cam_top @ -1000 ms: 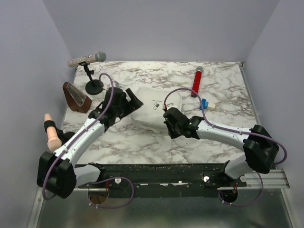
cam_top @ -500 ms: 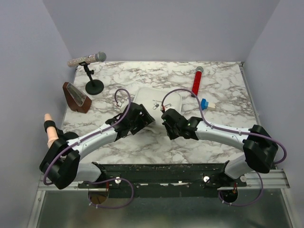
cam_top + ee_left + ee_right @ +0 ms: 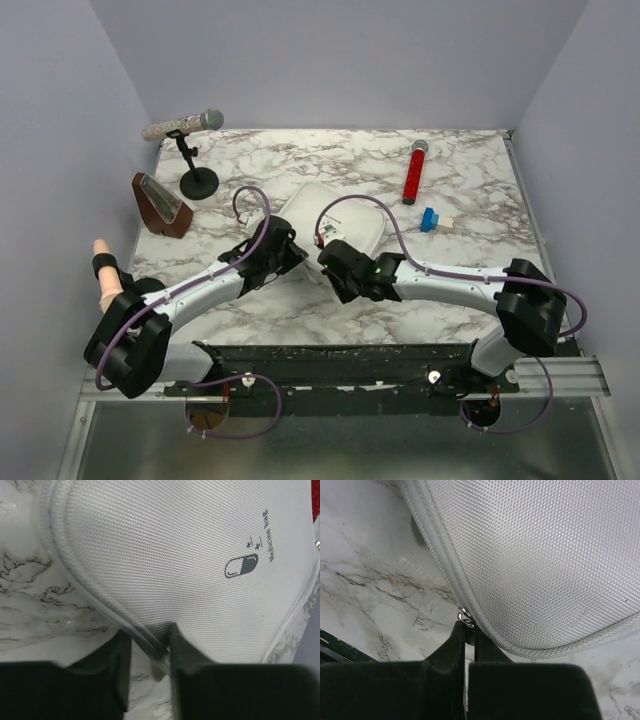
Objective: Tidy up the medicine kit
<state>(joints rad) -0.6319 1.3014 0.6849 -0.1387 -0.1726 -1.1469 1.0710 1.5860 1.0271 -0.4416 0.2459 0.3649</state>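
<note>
Left wrist view: my left gripper (image 3: 150,647) jaws pinch the medicine kit (image 3: 175,555) rim, steadying it; right wrist view: right gripper (image 3: 466,630) jaws clamp its zipper pull (image 3: 465,617), likely for unzipping.

Marble table (image 3: 470,270), pale lavender walls (image 3: 340,60)

The left tool (image 3: 150,647) pinches the piped edge of the grey-white medicine kit (image 3: 170,560), pill mark (image 3: 241,566) showing, above the marble tabletop (image 3: 35,615).

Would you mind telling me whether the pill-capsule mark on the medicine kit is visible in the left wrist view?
Yes, the half-dark capsule mark sits on the woven lid of the medicine kit, beside small printed text.
</note>
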